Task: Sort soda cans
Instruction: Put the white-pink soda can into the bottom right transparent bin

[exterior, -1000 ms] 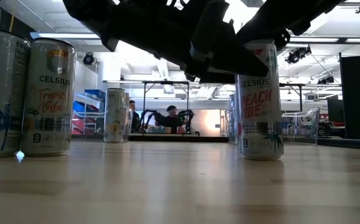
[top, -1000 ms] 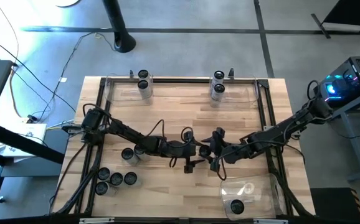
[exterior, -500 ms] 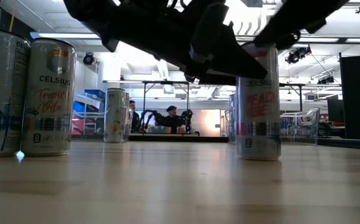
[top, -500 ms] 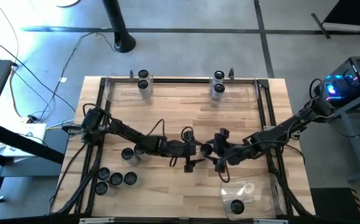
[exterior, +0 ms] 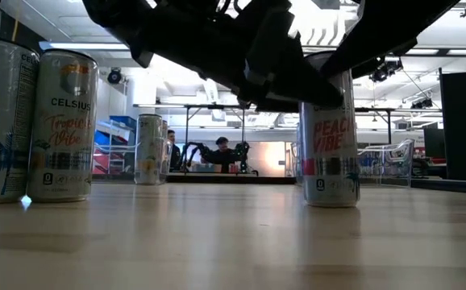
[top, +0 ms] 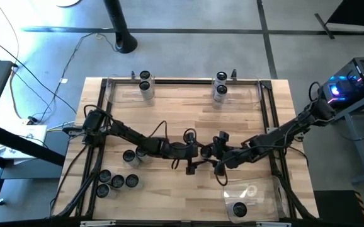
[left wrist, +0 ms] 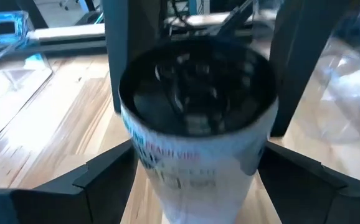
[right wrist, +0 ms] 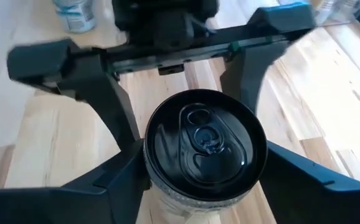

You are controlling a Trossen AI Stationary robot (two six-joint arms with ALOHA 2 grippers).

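Peach Vibe can upright mid-table, flanked by spread left gripper and right gripper, whose grasp is unclear.

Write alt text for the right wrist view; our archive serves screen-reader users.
A soda can with a dark top stands on the wooden table between the fingers of the right hand. The left hand faces it from the can's far side, its fingers also flanking the can.
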